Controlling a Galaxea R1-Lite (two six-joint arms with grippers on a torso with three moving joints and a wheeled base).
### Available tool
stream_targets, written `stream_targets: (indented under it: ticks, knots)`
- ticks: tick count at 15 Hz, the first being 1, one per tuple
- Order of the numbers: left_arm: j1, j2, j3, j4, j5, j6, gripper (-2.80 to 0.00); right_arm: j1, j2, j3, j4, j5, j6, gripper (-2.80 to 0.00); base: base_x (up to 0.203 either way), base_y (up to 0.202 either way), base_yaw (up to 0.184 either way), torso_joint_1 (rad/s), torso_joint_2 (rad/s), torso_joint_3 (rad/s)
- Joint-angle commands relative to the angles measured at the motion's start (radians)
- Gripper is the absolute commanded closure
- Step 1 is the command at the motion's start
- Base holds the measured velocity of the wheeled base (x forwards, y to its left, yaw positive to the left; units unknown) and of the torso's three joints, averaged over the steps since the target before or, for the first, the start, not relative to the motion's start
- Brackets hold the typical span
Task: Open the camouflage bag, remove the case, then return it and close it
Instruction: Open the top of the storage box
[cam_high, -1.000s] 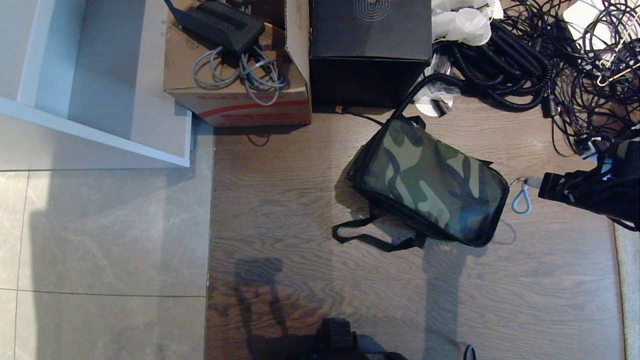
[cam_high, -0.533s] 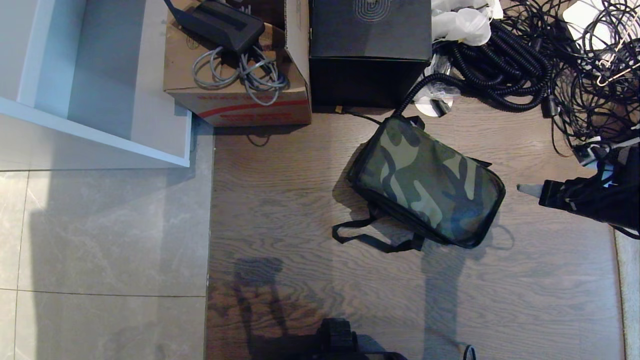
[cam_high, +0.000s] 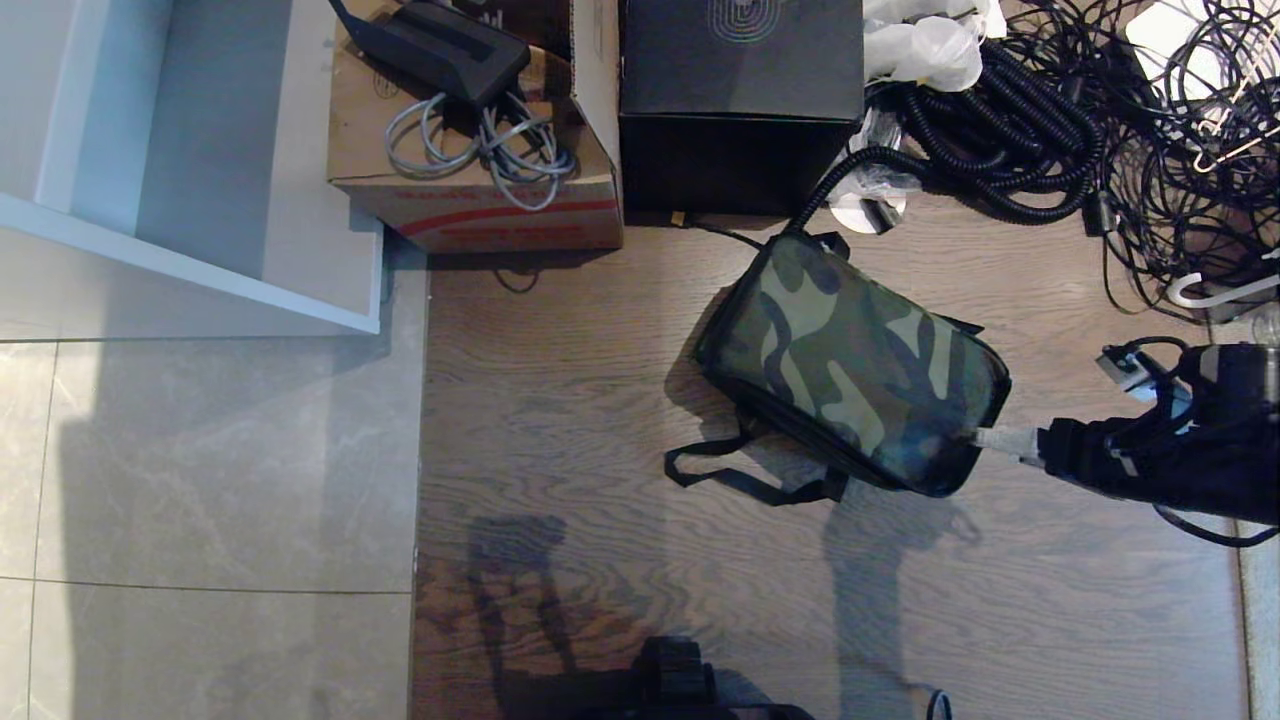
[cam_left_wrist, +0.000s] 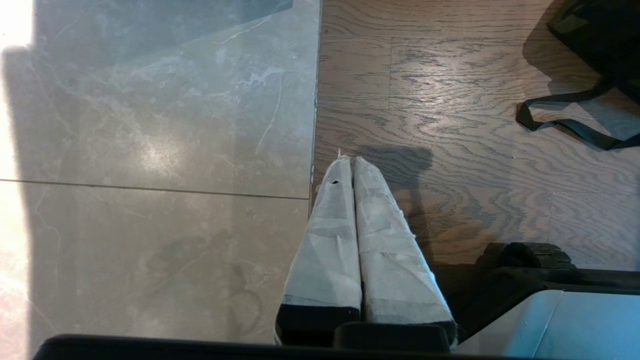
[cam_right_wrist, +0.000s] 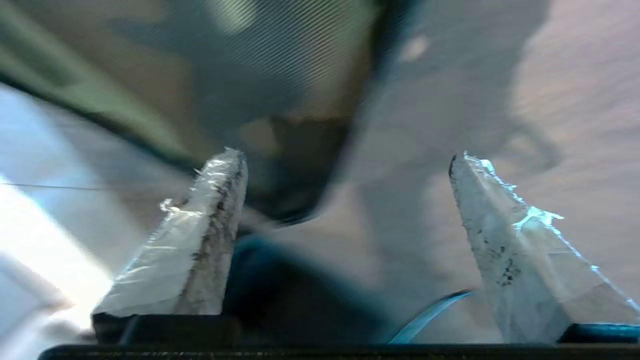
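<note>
The camouflage bag lies zipped shut and slanted on the wood floor, its black strap trailing toward me. My right gripper hangs at the bag's near right corner, open, nothing between its taped fingers. The right wrist view shows that blurred bag corner just ahead of the gripper. My left gripper is parked and shut over the seam between tile and wood, with the strap off to one side. The case is hidden.
Behind the bag stand a black cube box and a cardboard box holding a black device and grey cables. A tangle of black cables fills the far right. A white shelf unit sits far left, above grey tiles.
The right gripper let go of the pale loop at the bag's right end, opened wide and dropped toward the bag's near right corner. The bag's right end settled back.
</note>
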Motion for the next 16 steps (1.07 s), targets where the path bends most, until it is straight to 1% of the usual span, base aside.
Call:
stream_targets:
  ticks: [1,2,3,4,5,7,14,15,16]
  knots:
    - [0.000,0.000,0.000,0.000,0.000,0.000,0.00,0.060,-0.019,0.031,-0.010,0.004,0.114,-2.80,0.000,0.000,0.000,0.000,0.00,0.000]
    - [0.000,0.000,0.000,0.000,0.002,0.000,0.00,0.062,-0.019,0.032,-0.014,0.004,0.119,-2.80,0.000,0.000,0.000,0.000,0.00,0.000]
    - [0.000,0.000,0.000,0.000,0.002,0.000,0.00,0.087,-0.013,0.039,-0.037,0.004,0.172,-2.80,0.000,0.000,0.000,0.000,0.00,0.000]
    - [0.000,0.000,0.000,0.000,0.001,0.000,0.00,0.115,0.003,0.054,-0.085,0.003,0.244,-2.80,0.000,0.000,0.000,0.000,0.00,0.000]
    - [0.000,0.000,0.000,0.000,0.002,0.000,0.00,0.133,0.022,0.064,-0.121,0.001,0.276,-2.80,0.000,0.000,0.000,0.000,0.00,0.000]
    - [0.000,0.000,0.000,0.000,0.002,0.000,0.00,0.144,0.044,0.071,-0.150,-0.004,0.285,-2.80,0.000,0.000,0.000,0.000,0.00,0.000]
    - [0.000,0.000,0.000,0.000,0.000,0.000,0.00,0.148,0.068,0.064,-0.158,-0.006,0.287,-2.80,0.000,0.000,0.000,0.000,0.00,0.000]
    - [0.000,0.000,0.000,0.000,0.002,0.000,0.00,0.148,0.076,0.076,-0.174,-0.016,0.299,-2.80,0.000,0.000,0.000,0.000,0.00,0.000]
    - [0.000,0.000,0.000,0.000,0.002,0.000,0.00,0.148,0.076,0.076,-0.174,-0.016,0.299,0.00,0.000,0.000,0.000,0.000,0.00,0.000]
